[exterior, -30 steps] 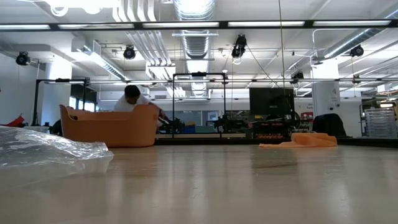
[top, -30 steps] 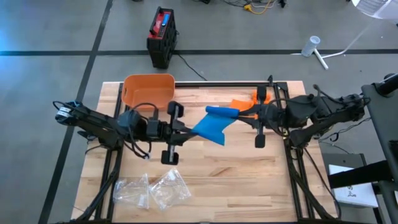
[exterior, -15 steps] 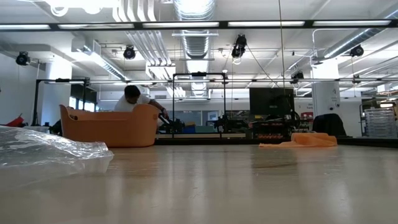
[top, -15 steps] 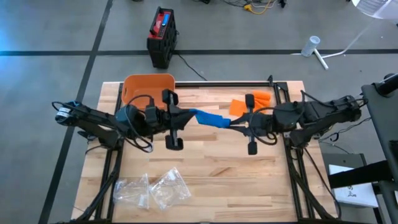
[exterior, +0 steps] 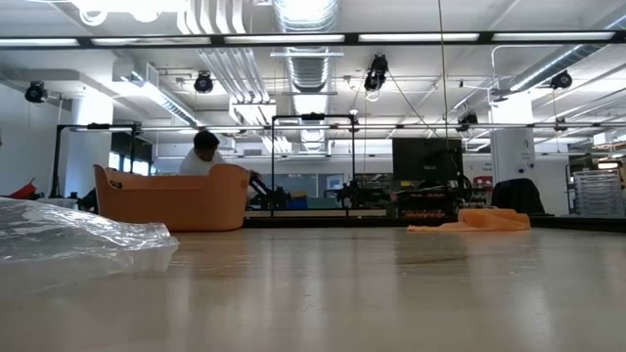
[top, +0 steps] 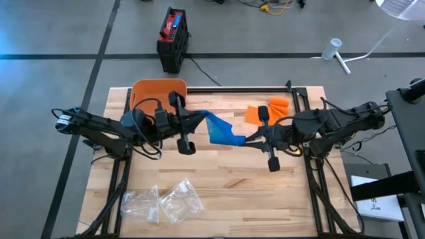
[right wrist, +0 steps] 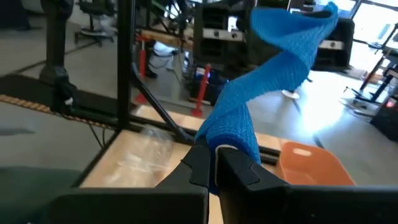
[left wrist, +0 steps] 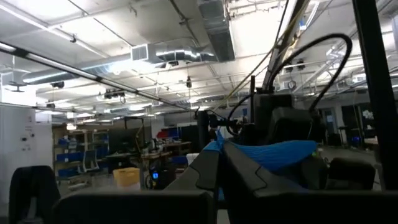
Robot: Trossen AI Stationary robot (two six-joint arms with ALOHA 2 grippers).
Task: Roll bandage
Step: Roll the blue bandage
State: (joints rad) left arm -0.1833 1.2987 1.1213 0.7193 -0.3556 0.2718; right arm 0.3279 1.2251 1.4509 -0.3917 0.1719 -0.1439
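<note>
From above, the left gripper (top: pixel 201 117) and right gripper (top: pixel 248 139) each pinch one end of the soft blue bandage (top: pixel 222 130) above the table (top: pixel 226 192). The low view misses them, showing crinkly plastic (exterior: pixel 68 235).

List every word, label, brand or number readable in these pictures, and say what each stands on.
None can be read.
The red and black case on the floor: any marking is too small.
Signs in the room behind the table: blurred.
The blue bandage and orange basket: no print visible.
</note>
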